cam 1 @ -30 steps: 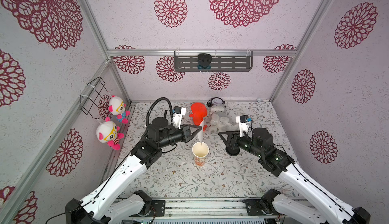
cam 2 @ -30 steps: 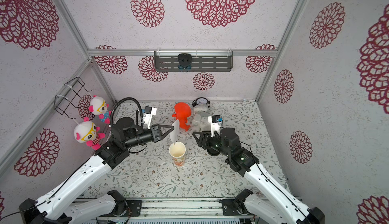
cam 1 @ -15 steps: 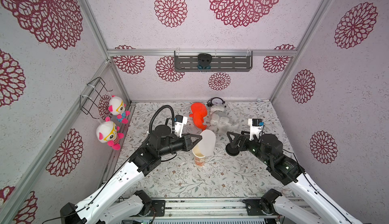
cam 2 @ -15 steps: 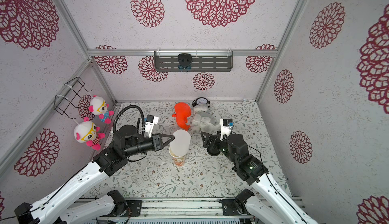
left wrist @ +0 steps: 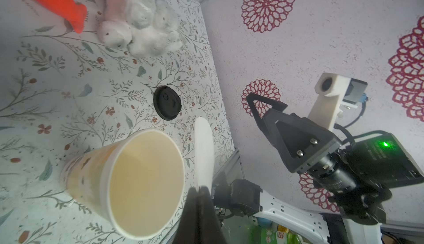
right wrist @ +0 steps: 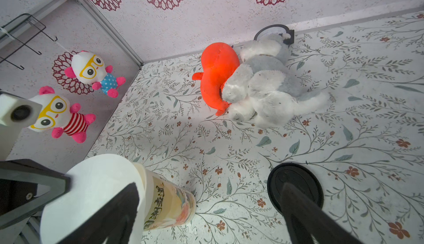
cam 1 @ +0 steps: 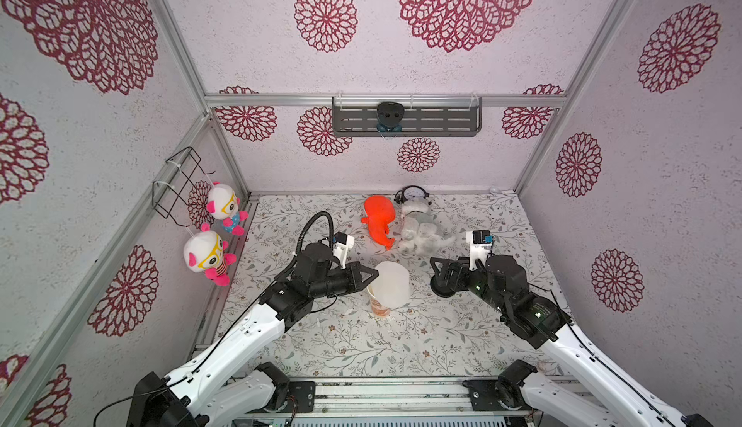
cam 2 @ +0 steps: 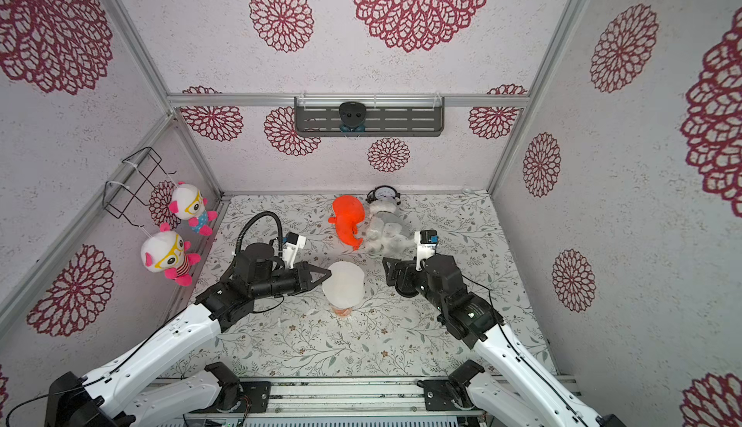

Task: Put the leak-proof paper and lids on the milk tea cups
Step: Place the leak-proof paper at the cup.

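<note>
Covering the mouth of the milk tea cup (cam 1: 379, 309) in both top views, the leak-proof paper (cam 1: 389, 286) leaves only the cup's orange-printed foot visible there. From above I cannot tell whether the sheet touches the rim. In the left wrist view the paper (left wrist: 203, 153) shows edge-on as a thin white sliver beside the cream, empty interior of the cup (left wrist: 142, 185), with its near end lost between the dark fingertips.

The left gripper (cam 1: 372, 274) is clamped on the sheet's edge at 9 o'clock of the cup. From there the paper runs toward 3 o'clock, tilted rather than flat. The cup stands upright at the table's middle, its long axis vertical and its mouth up.

The sheet is matte, whitish, faintly translucent and round-cornered. The cup is tapered paper with a rolled rim.

The right gripper (cam 1: 437, 274) sits at 3 o'clock of the cup with its jaws wide apart and nothing between them. One finger crosses a glossy black lid (right wrist: 296, 185) (partly hidden by it) lying flat on the floral table (cam 1: 401, 348). An orange plush (cam 1: 379, 216) and a fluffy grey-white plush (cam 1: 421, 232) lie at 12 o'clock.
</note>
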`<action>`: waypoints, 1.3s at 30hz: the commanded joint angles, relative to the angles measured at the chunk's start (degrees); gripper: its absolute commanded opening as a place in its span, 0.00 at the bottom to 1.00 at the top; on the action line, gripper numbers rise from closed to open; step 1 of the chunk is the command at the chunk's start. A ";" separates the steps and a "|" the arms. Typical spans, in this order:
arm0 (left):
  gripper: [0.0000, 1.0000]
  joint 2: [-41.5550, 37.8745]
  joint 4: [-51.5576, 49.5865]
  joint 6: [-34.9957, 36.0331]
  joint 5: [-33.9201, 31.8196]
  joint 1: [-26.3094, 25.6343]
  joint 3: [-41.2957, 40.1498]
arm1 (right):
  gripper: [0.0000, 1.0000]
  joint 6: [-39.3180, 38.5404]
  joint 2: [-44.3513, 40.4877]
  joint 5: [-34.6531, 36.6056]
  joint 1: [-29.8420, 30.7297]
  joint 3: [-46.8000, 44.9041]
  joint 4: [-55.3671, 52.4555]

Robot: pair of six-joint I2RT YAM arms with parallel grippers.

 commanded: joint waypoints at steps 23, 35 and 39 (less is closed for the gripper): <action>0.00 -0.13 -1.07 1.80 0.39 4.52 -3.03 | 0.99 1.46 11.31 -11.46 0.02 -0.04 6.61; 0.00 0.76 -1.36 2.33 0.51 4.95 -3.64 | 0.99 -1.81 17.67 -10.31 7.18 3.33 6.17; 0.00 0.69 -1.37 2.42 0.15 5.09 -3.82 | 0.99 -2.33 18.37 -11.12 7.88 3.61 6.42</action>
